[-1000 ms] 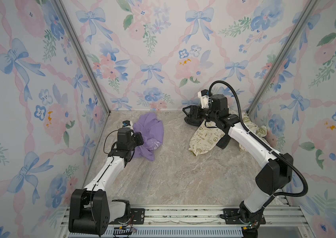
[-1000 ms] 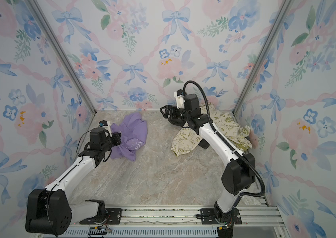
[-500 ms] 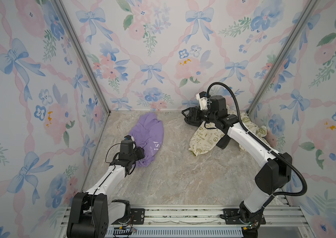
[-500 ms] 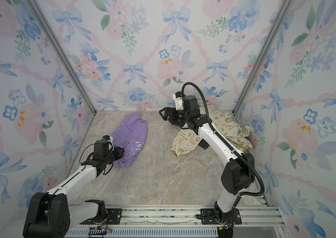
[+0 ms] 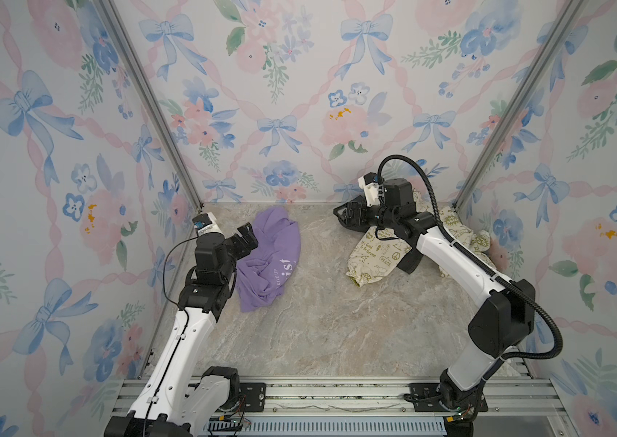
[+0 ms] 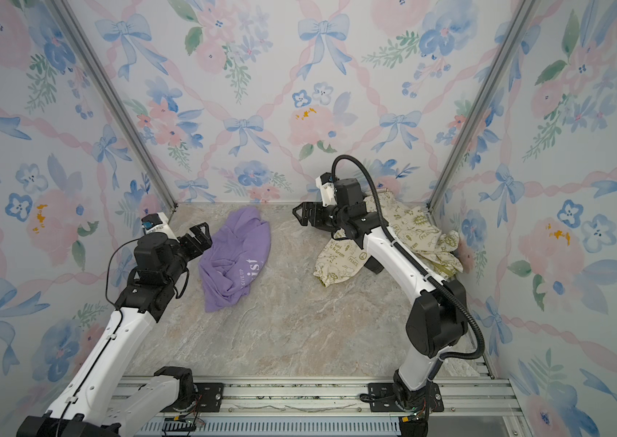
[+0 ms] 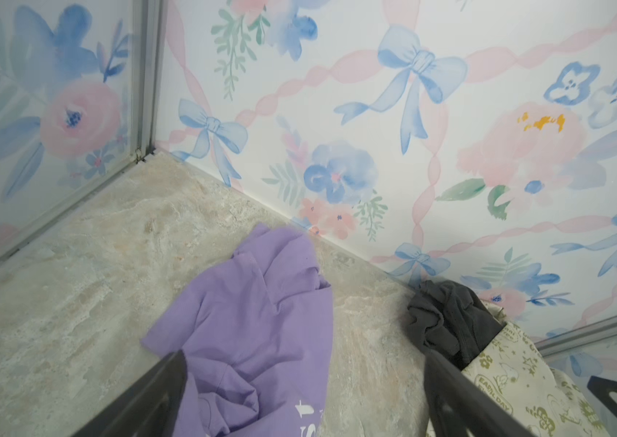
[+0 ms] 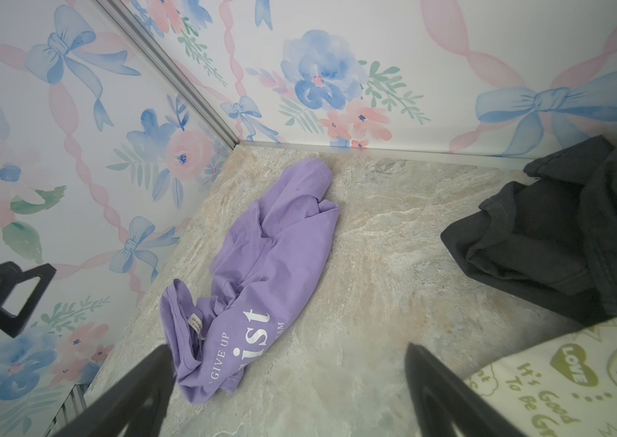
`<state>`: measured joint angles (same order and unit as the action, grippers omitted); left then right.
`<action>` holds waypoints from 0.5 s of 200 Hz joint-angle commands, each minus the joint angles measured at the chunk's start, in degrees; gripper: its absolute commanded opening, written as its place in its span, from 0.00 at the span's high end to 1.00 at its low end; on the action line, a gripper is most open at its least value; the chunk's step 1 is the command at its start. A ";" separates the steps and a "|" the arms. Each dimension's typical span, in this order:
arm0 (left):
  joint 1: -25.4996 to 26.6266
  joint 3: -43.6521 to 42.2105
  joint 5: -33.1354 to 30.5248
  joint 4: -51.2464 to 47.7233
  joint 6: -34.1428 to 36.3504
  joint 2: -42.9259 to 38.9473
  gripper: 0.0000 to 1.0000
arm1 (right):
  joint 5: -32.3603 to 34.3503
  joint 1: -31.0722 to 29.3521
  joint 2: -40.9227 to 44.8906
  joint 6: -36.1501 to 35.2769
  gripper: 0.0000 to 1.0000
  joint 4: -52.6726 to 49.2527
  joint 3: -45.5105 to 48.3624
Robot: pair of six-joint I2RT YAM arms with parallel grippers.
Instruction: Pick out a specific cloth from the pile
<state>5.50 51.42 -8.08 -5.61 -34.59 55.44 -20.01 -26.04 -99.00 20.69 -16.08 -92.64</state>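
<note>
The lavender cloth (image 5: pixel 271 261) (image 6: pixel 237 257) lies crumpled on the stone floor at the back left, its white lettering facing up, apart from the pile (image 5: pixel 375 257) (image 6: pixel 341 261). My left gripper (image 5: pixel 248 232) (image 6: pixel 201 232) hovers open just left of the cloth and holds nothing. In the left wrist view the cloth (image 7: pixel 261 333) shows between the spread fingers of that gripper (image 7: pixel 303 359). My right gripper (image 5: pixel 350 219) (image 6: pixel 305 215) stands open and empty above the pile's left end. The right wrist view shows the cloth (image 8: pixel 261 272) beyond that gripper (image 8: pixel 286 352).
The pile at the back right holds a cream garment (image 8: pixel 564 386) with olive prints and a dark grey garment (image 8: pixel 572 234) (image 7: pixel 450 321). Flowered walls close in on three sides. An aluminium rail (image 5: pixel 337 393) runs along the front edge.
My left gripper has opened and let go of the lavender cloth, then risen beside it. The cloth stays on the floor at the left. The right arm has barely moved.
</note>
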 commanded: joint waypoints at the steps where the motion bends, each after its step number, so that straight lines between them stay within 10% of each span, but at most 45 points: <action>1: 0.51 3.03 -3.89 -0.89 0.07 0.95 0.02 | -0.90 -0.42 2.28 -2.40 0.03 -1.39 0.44; 100: 4.43 2.49 8.52 4.16 -4.54 19.24 0.02 | -0.30 1.95 6.81 -3.46 0.03 -1.10 4.05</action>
<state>9.54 56.82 -3.01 -4.05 -37.19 71.70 -19.99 -25.06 -95.68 18.35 -16.45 -90.63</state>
